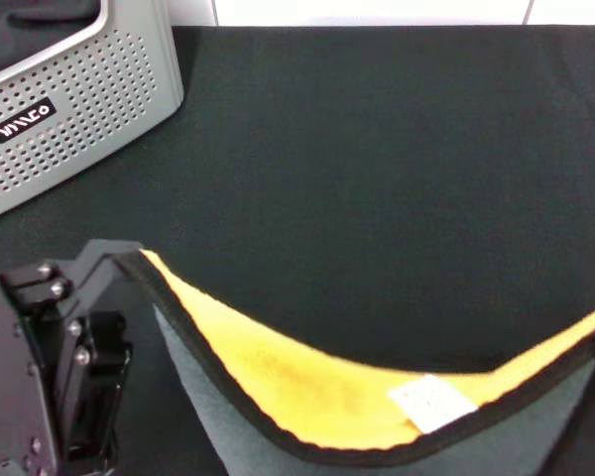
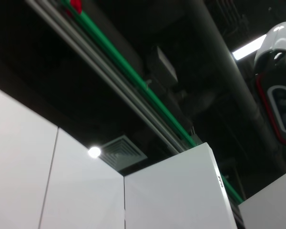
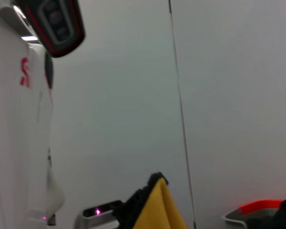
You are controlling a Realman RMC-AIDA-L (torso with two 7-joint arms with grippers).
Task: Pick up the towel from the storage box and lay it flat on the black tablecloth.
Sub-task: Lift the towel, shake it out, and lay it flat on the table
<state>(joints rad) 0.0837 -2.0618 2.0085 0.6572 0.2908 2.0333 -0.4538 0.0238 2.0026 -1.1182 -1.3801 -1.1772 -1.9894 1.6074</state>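
Both end effectors — left (image 1: 129,260) gripping a corner, right unseen — hold the sagging towel (image 1: 307,382) above the black tablecloth (image 1: 377,159) for flat laying.

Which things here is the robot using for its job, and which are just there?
For the job:
towel, held up by the left gripper
storage box
black tablecloth

Just there:
white wall panels
ceiling vent

Storage box (image 1: 74,109): I see a small black label (image 1: 23,120) with white letters, not legible to me. Towel (image 1: 307,387): white tag (image 1: 431,402), print unreadable. A red "S"-like mark (image 3: 25,72) on white casing, right wrist view.
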